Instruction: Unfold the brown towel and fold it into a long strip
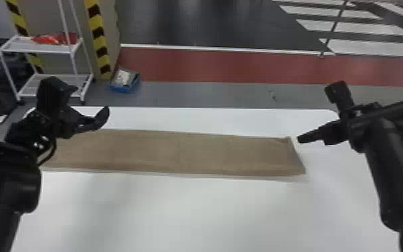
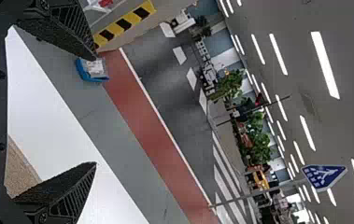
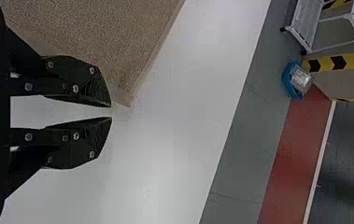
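a: where's the brown towel lying?

b: we're seeing it lying flat on the surface, already a long strip, long axis running left-right across us.

a: nearer arm?

b: right, we're judging. right end effector is hanging just off the right end, by the far corner, so the strip is running away to its left. fingers sitting a crack open, gripping nothing.

a: left end effector?

b: hovering near the left end, fingers spreading wide, empty. if we're folding again, we're probably needing both on the far edge.
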Controlling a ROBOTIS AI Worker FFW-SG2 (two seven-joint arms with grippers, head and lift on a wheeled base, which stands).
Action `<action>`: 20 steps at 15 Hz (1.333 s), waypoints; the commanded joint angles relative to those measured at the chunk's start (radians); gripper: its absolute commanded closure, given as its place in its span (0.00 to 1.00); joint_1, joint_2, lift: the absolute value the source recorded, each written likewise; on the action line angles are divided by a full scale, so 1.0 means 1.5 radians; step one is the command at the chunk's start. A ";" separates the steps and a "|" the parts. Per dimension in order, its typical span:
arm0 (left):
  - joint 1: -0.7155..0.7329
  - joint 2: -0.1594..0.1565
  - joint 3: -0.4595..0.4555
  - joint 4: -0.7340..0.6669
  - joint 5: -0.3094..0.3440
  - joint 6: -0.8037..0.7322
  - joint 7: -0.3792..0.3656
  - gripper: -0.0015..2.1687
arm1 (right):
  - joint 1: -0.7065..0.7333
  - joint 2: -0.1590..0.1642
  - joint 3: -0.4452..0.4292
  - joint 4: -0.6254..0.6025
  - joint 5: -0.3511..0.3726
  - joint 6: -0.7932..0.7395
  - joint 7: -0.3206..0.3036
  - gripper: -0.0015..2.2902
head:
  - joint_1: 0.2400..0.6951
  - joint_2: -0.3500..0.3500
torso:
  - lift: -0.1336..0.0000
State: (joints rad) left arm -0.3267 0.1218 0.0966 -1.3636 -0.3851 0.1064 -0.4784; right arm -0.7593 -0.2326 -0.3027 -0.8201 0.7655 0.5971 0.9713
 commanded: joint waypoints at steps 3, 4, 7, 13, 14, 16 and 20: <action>0.025 0.002 0.015 -0.012 0.002 -0.014 0.000 0.04 | 0.094 0.004 -0.014 -0.256 -0.177 0.193 -0.059 0.02 | 0.87 0.31 | 0.08; 0.036 0.002 0.023 -0.025 0.004 -0.012 0.001 0.04 | 0.110 0.008 -0.032 -0.302 -0.220 0.240 -0.097 0.02 | 0.86 0.31 | 0.08; 0.045 -0.001 0.028 -0.028 0.010 -0.018 0.007 0.04 | 0.211 0.040 -0.033 -0.475 -0.290 0.283 -0.288 0.02 | 0.85 0.30 | 0.08; 0.085 0.002 0.069 -0.036 0.076 -0.053 0.021 0.04 | 0.370 0.090 -0.057 -0.595 -0.329 0.168 -0.433 0.03 | 0.90 0.28 | 0.08; 0.102 0.003 0.088 -0.043 0.096 -0.053 0.021 0.04 | 0.383 0.093 -0.066 -0.595 -0.345 0.146 -0.440 0.03 | 0.92 0.28 | 0.08; 0.125 0.004 0.103 -0.059 0.121 -0.057 0.020 0.04 | 0.402 0.092 -0.093 -0.595 -0.378 0.137 -0.442 0.03 | 0.96 0.29 | 0.08; 0.162 -0.002 0.114 -0.094 0.154 -0.039 0.027 0.05 | 0.430 0.089 -0.110 -0.600 -0.409 0.098 -0.432 0.03 | 1.00 0.31 | 0.08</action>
State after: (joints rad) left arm -0.1016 0.1226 0.2572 -1.4876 -0.1836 0.0315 -0.4377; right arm -0.1305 -0.0992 -0.4587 -1.7136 0.1734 0.7647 0.3203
